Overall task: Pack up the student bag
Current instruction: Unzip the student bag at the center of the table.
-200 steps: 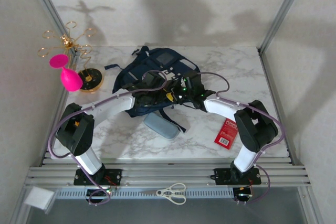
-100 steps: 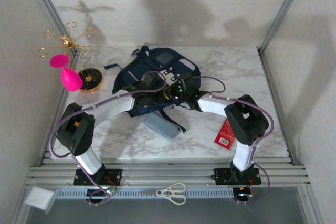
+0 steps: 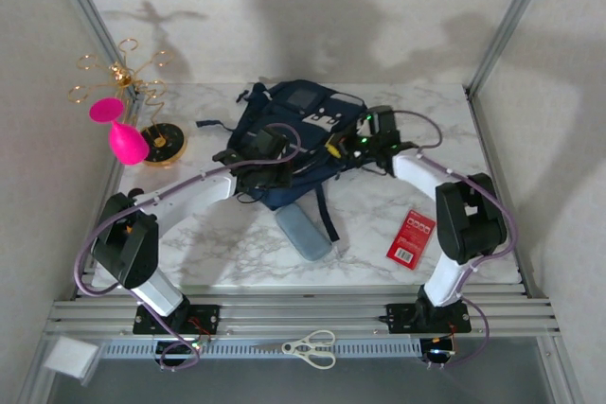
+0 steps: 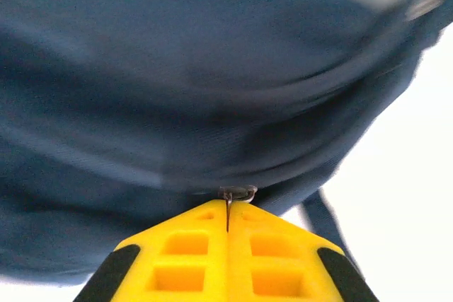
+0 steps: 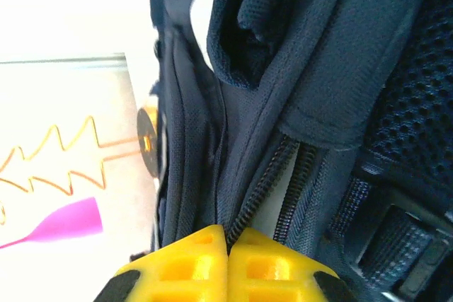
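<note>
Opening the student bag (image 3: pixel 294 111) just behind the pencil case (image 3: pixel 305 232), my left gripper (image 4: pixel 228 206) pinches its zipper pull (image 4: pixel 237 192), my right gripper (image 5: pixel 226 235) clamps the zipper edge (image 5: pixel 258 189); next I should draw them apart.

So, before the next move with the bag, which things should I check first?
1. Left gripper shut on a small metal piece at the edge of the student bag: ok.
2. Right gripper shut on the bag at its zipper: ok.
3. Right gripper holds the slider itself: cannot tell.
4. Zipper gap wide enough for packing: not ok, it looks narrow.
5. Pencil case lies on the table at the bag's near side, not gripped: ok.
</note>
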### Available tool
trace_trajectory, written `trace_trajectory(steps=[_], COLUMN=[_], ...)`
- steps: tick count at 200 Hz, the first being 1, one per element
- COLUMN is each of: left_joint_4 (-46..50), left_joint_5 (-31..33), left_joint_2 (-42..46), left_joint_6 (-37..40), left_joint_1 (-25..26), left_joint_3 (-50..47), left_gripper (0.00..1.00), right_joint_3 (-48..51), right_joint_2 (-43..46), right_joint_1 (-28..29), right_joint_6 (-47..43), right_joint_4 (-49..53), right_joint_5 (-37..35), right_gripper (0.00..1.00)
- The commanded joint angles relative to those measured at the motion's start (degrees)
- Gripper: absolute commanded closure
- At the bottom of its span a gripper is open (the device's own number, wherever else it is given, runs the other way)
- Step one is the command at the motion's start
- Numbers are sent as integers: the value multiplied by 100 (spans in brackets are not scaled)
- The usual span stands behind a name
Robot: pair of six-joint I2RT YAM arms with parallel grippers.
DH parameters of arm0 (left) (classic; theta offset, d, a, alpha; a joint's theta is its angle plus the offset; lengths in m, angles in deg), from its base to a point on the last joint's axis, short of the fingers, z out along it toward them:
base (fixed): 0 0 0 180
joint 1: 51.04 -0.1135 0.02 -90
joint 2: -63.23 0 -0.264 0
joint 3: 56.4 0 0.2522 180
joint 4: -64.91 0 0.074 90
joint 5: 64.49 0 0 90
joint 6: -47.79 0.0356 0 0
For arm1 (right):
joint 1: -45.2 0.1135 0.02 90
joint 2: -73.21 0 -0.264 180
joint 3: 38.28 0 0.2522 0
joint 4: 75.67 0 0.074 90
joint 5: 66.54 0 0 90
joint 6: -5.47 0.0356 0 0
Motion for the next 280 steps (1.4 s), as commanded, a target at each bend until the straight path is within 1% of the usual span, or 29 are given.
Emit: trace_trajectory(steps=[1,15,31,38,47,50,57,74,107,138,151,176,193,202,219,230,241,249,256,267,271,280], left_joint_4=[399,77,-275,-369,-450,-464,-480,-516,-701,-834,-857,-909,-817,-745,-563,-455,-342,-265,-221,-135,-53,86], left_joint_5=[82,-164,-464,-515,-516,-516,-510,-513,-610,-640,-681,-638,-492,-349,1,174,322,369,378,433,476,567], left_joint_2=[-138,-301,-483,-559,-656,-679,-745,-786,-708,-674,-693,-636,-615,-572,-480,-407,-297,-218,-160,-112,-112,-129], left_joint_6=[303,208,77,41,20,21,12,-22,-105,-140,-158,-149,-133,-120,-64,-68,-95,-87,-47,-14,-2,64], left_joint_1=[-121,-121,-65,-33,7,16,26,35,44,61,61,70,70,70,49,27,1,-9,-9,-18,-18,-18], left_joint_3=[144,260,375,423,471,486,528,559,444,370,370,293,299,299,317,296,237,171,122,79,86,129], left_gripper=[100,100,100,100,100,100,100,100,100,100,100,100,100,100,100,100,100,100,100,100,100,100], right_joint_3=[-629,-758,-633,-562,-451,-423,-348,-5,849,1062,1082,887,751,656,651,708,689,694,774,868,837,649], right_joint_2=[-51,-126,-109,-94,-96,-92,-84,69,374,414,391,119,-8,28,308,498,643,743,809,889,917,970], right_joint_1=[-490,-424,-333,-296,-251,-232,-171,64,528,1075,1285,1571,1639,1637,1641,1580,1420,1232,1016,655,489,234], right_joint_6=[-937,-1003,-899,-839,-763,-756,-718,-434,409,861,1034,1383,1458,1370,1046,853,638,542,507,407,304,-26], right_joint_4=[318,387,295,252,193,192,191,33,-629,-888,-984,-1309,-1561,-1443,-1135,-1024,-808,-686,-770,-977,-888,-555], right_joint_5=[100,83,98,106,120,124,113,-34,-447,-823,-1102,-1570,-1755,-1901,-2383,-2442,-2309,-2064,-1700,-937,-682,-397], right_gripper=[100,100,100,91,72,67,60,48,41,38,37,43,66,72,91,100,100,100,100,100,100,100])
